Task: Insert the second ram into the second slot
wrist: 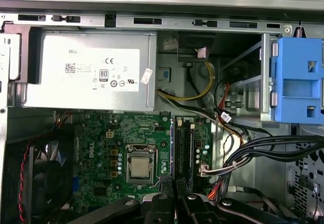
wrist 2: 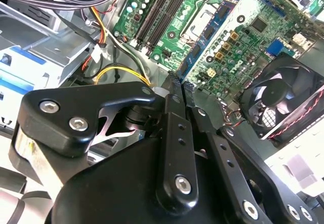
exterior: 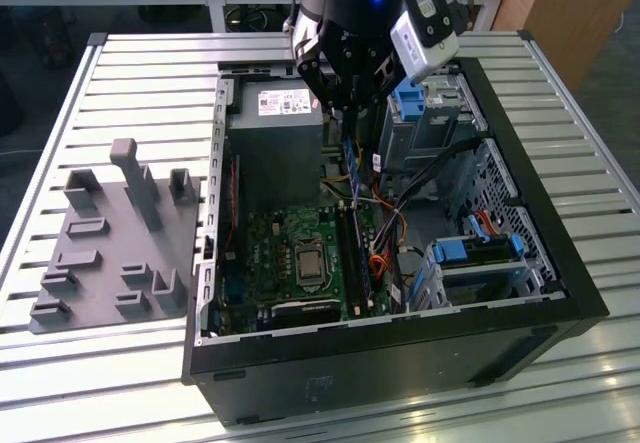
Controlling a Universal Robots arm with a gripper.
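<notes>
**A:** Sweep the exterior view from 9 o'clock. What's there?

**B:** A gray fixture tray point(exterior: 110, 243), well apart from the work. Then the open computer case point(exterior: 400, 363), with the power supply point(exterior: 275, 143) at its 11 o'clock. The motherboard point(exterior: 290, 253) lies toward 6 o'clock from that, with 1 processor socket point(exterior: 308, 263) near its middle.

**A:** And the claw?

**B:** The gripper point(exterior: 345, 98) hangs over the case at 12 o'clock, narrow, pinched on the second ram point(exterior: 348, 153), which hangs edge-down beneath it. The memory slots point(exterior: 352, 253) lie at 6 o'clock from the stick, apart from it.

**A:** Which step, then?

**B:** The carry-over, I judge: the stick is picked up but not yet seated. Seating calls for its lower edge to be parallel over the 2nd slot, then a straight push.

**A:** What do the views add to each other?

**B:** The second wrist view gives the blue board's face point(wrist 2: 210, 37) running out from the fingers point(wrist 2: 172, 118), with a fan point(wrist 2: 281, 102) beside it. The first wrist view gives the slots point(wrist: 183, 150) in line with the gripper point(wrist: 174, 196). Whether 1 is already filled I cannot tell. The exterior view gives the height gap, and a blue drive bracket point(exterior: 480, 248) at 3 o'clock.
</notes>
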